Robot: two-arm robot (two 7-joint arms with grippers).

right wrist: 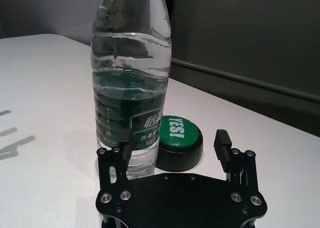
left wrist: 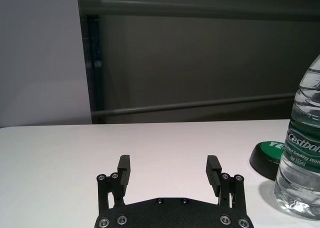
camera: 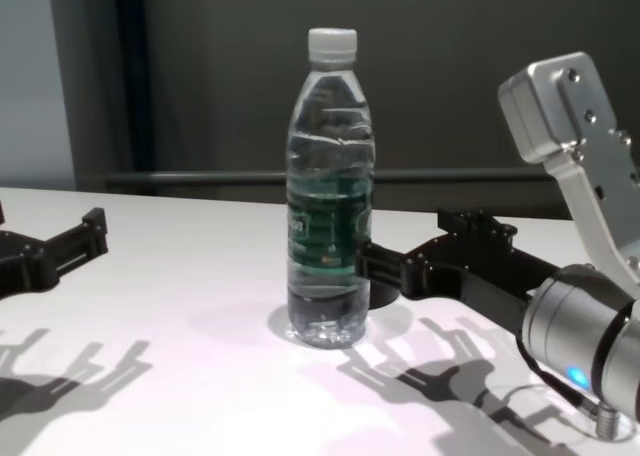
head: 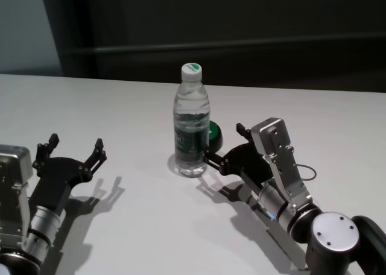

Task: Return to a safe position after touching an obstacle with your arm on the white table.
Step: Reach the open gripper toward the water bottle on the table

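The obstacle, a tall clear water bottle (head: 192,124) with a white cap and dark green label, stands upright mid-table on the white table (head: 108,106). My right gripper (head: 224,143) lies low to its right, open and holding nothing. One of its fingers (right wrist: 124,153) rests against the bottle's lower side (right wrist: 131,88), though contact is hard to confirm. The chest view shows that same finger (camera: 368,261) at the bottle (camera: 330,206). My left gripper (head: 76,143) sits open and empty near the table's left front, well apart from the bottle (left wrist: 302,163).
A low black disc with a green top (head: 214,133) lies just behind and right of the bottle, between the right gripper's fingers in the right wrist view (right wrist: 177,138). A dark wall with a rail runs behind the table's far edge.
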